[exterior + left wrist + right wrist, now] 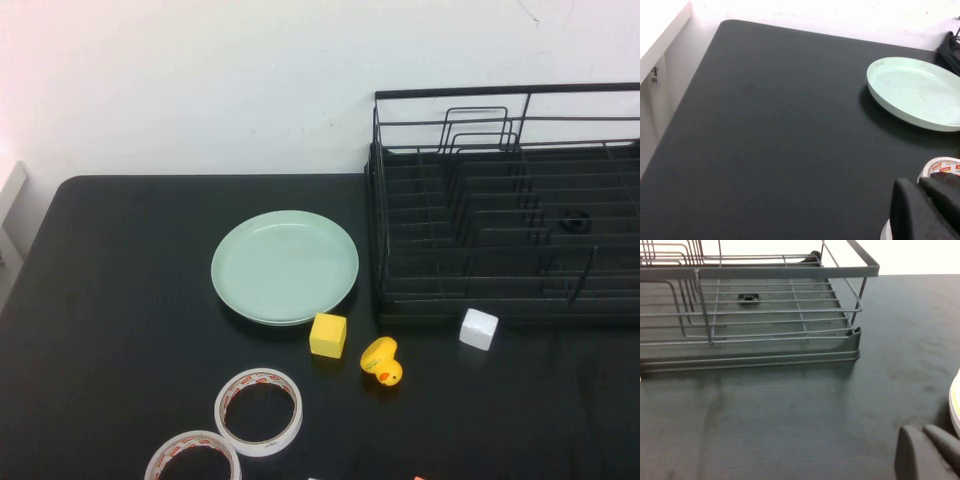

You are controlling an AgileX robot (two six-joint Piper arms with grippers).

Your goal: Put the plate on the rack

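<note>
Just beside the rack (500, 210), off its left end, the plate (285, 266) lies flat on the black table (110, 300), untouched, its rim close to the rack's frame. Nearer than the plate sit a yellow block (328, 334), a rubber duck (382, 362) and two tape rolls (259, 411), with a white cube (478, 328) against the rack's front. Neither arm shows from above. The left gripper (927, 210) hangs low over the tape rolls, the right gripper (927, 452) low over bare table in front of the rack; both pairs of jaws are closed and empty. That plate looks stiff, smooth and probably slippery, perhaps breakable; pinching its raised rim at the edge seems the sensible hold.
</note>
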